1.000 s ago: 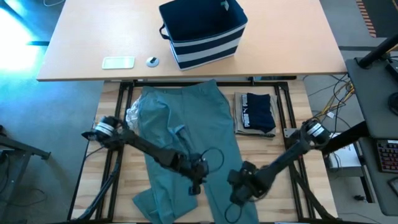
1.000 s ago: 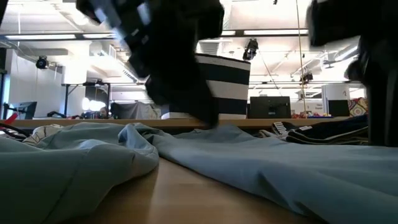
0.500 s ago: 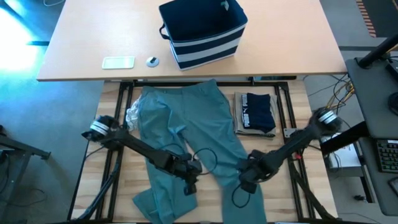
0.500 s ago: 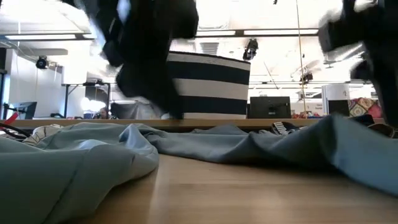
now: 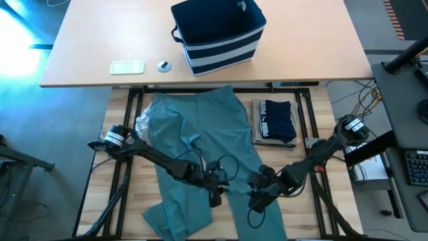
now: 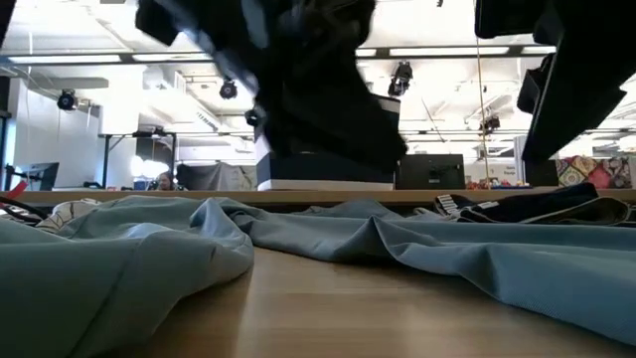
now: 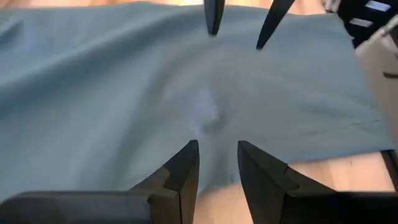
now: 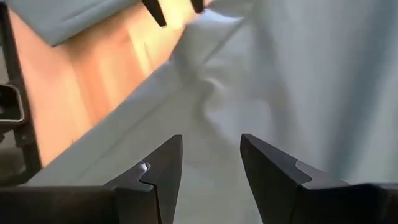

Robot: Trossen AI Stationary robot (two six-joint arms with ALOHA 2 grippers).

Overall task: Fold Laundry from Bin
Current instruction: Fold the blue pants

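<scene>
Both grippers have drawn toward each other over the near part of the teal-green garment (image 5: 200, 154) since half a second ago.

Nearest, the left gripper (image 5: 215, 195) and right gripper (image 5: 257, 197) hover just above the cloth, facing one another, each with fingers parted and nothing between them. The step looks like picking up the near leg edge for a fold; next, each must lower and pinch the fabric, though the exact edge is hard to make out. Farther off, the folded navy garment (image 5: 276, 120) lies on a tan one (image 5: 257, 127) beside it. Beyond, the bin (image 5: 217, 33) stands on the far bench (image 5: 87, 53).
</scene>
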